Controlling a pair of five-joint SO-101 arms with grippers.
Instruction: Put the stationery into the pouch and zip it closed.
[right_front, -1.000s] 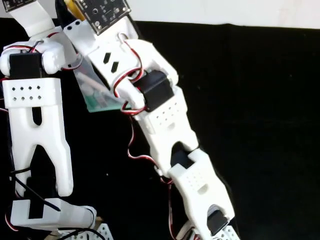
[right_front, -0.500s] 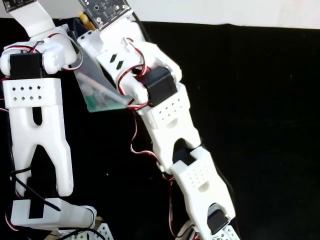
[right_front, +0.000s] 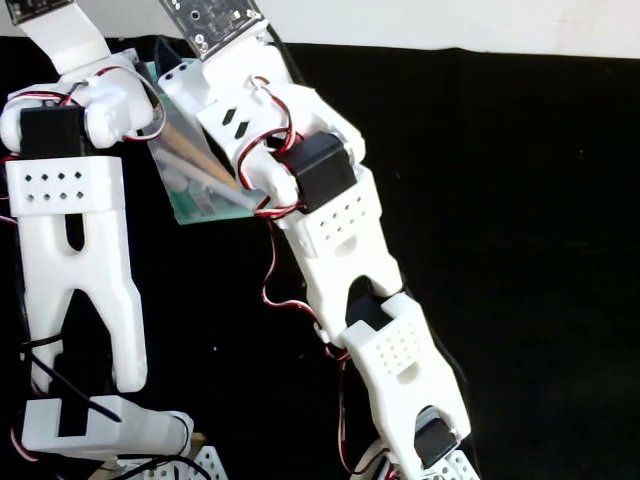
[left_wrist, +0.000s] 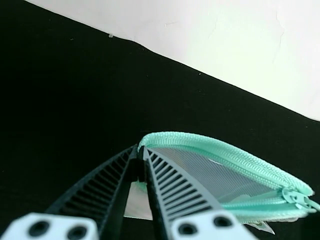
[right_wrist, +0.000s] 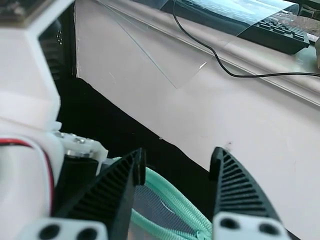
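Observation:
A see-through pouch (right_front: 200, 195) with a mint-green zipper edge hangs between the two arms in the high view, above the black table. Wooden pencil-like sticks (right_front: 190, 152) lie slanted inside it. My left gripper (left_wrist: 140, 149) is shut on the pouch (left_wrist: 210, 175) at one end of its zipper edge. The mouth gapes, and the zipper pull (left_wrist: 297, 196) sits at the far end. My right gripper (right_wrist: 175, 167) stands open just above the pouch (right_wrist: 167, 205) mouth, nothing between its fingers.
The black table cover (right_front: 520, 250) stretches wide to the right of the arms. A white surface (right_front: 450, 20) borders its far edge. Beyond that, a keyboard (right_wrist: 250, 20) and a black cable (right_wrist: 220, 65) lie.
The right arm shifted slightly toward the far edge. A yellowish item by its gripper a second ago is gone, and the sticks now show inside the pouch.

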